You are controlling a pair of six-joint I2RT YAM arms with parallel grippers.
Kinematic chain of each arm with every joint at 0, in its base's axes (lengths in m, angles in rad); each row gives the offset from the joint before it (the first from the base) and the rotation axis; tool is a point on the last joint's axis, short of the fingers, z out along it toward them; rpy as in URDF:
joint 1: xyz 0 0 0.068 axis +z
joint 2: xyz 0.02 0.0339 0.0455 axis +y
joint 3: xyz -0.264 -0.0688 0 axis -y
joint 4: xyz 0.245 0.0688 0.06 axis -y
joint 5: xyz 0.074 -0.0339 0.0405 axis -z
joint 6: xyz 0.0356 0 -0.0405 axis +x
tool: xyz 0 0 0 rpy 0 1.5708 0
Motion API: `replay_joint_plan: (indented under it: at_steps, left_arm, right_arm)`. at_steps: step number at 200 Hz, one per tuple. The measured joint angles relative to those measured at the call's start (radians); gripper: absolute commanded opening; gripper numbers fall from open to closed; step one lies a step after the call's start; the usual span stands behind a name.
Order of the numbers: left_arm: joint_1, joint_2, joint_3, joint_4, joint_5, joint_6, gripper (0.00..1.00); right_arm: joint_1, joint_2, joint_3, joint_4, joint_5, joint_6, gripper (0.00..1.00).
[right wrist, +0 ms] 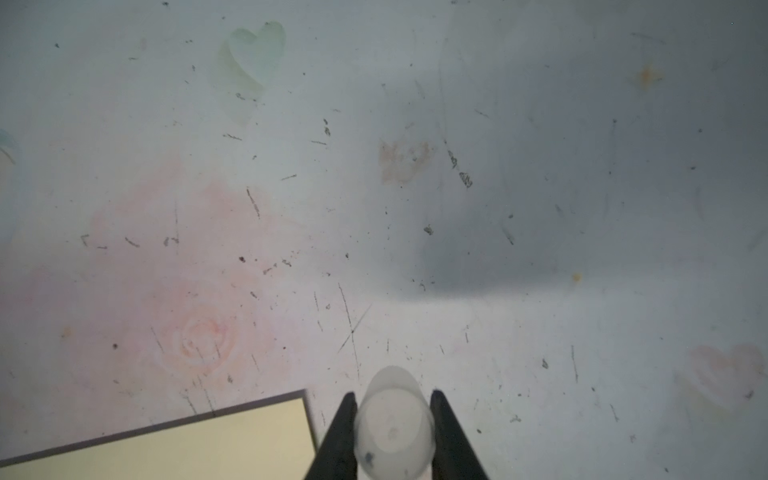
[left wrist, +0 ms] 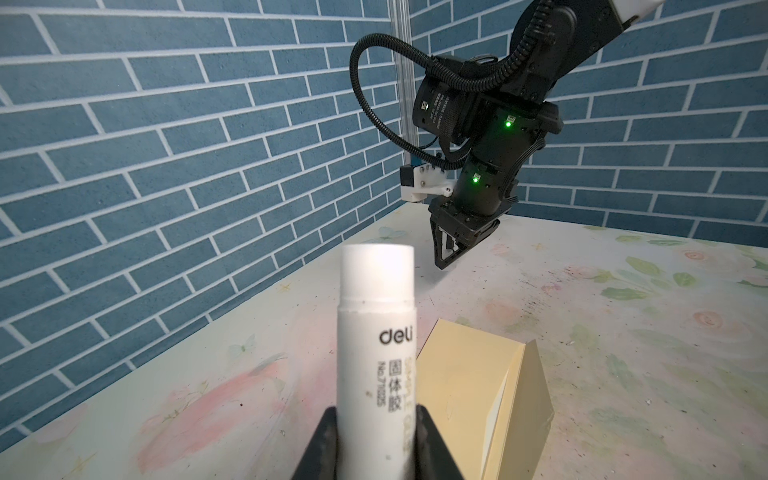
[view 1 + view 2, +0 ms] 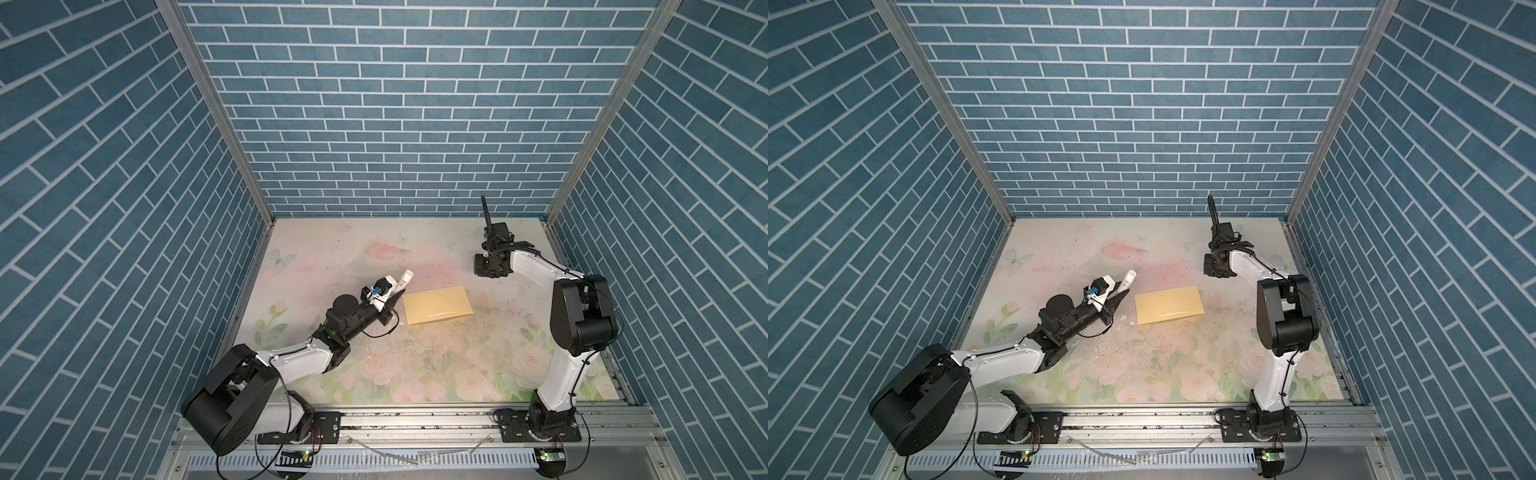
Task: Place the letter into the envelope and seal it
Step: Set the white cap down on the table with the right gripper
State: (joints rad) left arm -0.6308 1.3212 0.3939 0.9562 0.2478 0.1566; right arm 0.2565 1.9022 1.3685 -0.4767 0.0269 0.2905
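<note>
Letter unseen (probably inside the envelope (image 3: 437, 305)); left claw (image 2: 376, 415) grips glue stick (image 2: 376, 332), right claw (image 1: 393, 395) its cap (image 1: 392, 424); sealing remains

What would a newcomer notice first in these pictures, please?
The white glue stick clamped in the left gripper fills the left wrist view. Next comes the yellow envelope lying in the middle of the floral table, then the pale cap pinched in the right gripper, back right of it.
</note>
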Motion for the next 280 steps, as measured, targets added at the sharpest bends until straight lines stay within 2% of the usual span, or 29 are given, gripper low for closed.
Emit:
replay_joint_plan:
  at_steps: [66,111,151,177,190,216,241,280]
  left_arm:
    - [-0.001,-0.018,-0.017,0.000,-0.005,0.000,0.00]
    - [-0.005,-0.021,-0.017,0.001,-0.015,-0.004,0.00]
    - [-0.006,-0.021,-0.026,0.010,-0.021,-0.011,0.00]
    - [-0.009,-0.021,-0.026,0.012,-0.029,-0.017,0.00]
    - [-0.010,-0.021,-0.026,0.014,-0.038,-0.027,0.00]
    - [-0.010,-0.021,-0.026,0.022,-0.066,-0.065,0.00]
    - [-0.011,-0.031,-0.025,0.021,-0.088,-0.121,0.00]
    - [-0.018,-0.075,-0.008,0.016,-0.105,-0.193,0.00]
  right_arm:
    - [-0.003,0.064,-0.010,0.024,0.016,0.000,0.23]
    - [-0.003,0.065,-0.035,0.030,0.023,0.002,0.33]
    - [-0.003,0.063,-0.074,0.042,0.021,0.014,0.46]
    - [-0.003,0.054,-0.085,0.048,0.019,0.017,0.60]
    - [-0.003,0.038,-0.099,0.042,0.019,0.019,0.63]
    - [-0.003,-0.047,-0.147,0.034,0.022,0.018,0.66]
    - [-0.003,-0.210,-0.202,0.041,0.008,0.019,0.67]
    - [0.003,-0.492,-0.293,0.122,-0.101,0.022,0.68]
